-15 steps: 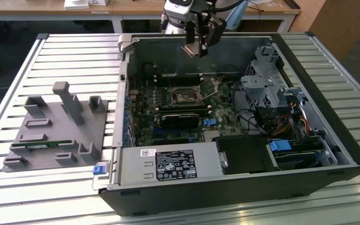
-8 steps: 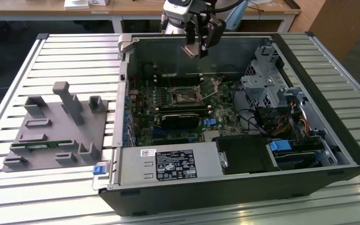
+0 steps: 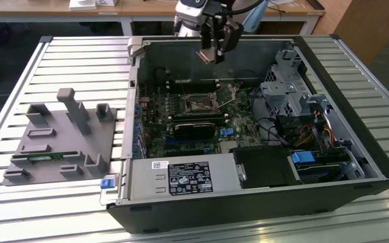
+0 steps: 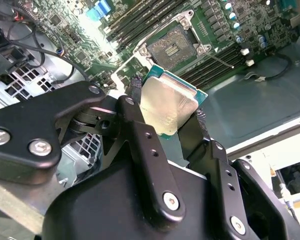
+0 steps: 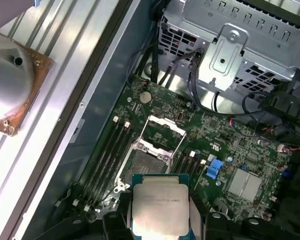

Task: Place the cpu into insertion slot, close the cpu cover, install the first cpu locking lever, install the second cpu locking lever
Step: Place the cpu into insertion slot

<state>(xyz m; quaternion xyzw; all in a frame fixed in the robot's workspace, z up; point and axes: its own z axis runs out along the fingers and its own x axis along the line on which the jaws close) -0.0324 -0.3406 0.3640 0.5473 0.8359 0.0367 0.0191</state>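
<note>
1. My gripper (image 3: 216, 50) is clamped on the cpu (image 5: 159, 207), one finger (image 4: 140, 135) on each of two opposite edges, dull metal top facing the wrist cameras.
2. The insertion slot (image 5: 146, 166) sits well below the chip and a bit ahead of my fingertips. It's bare, with the cpu cover (image 5: 167, 124) flipped up just past it.
3. To do this well, I reckon: keep the chip level, square its edges to the slot's rim, then come straight down. No sliding sideways over the contacts, and don't let go until it sits flat.
4. Pose: the wrist points down into the open computer case (image 3: 356, 152), hanging high above the motherboard (image 3: 181, 147), nothing touching yet.
</note>
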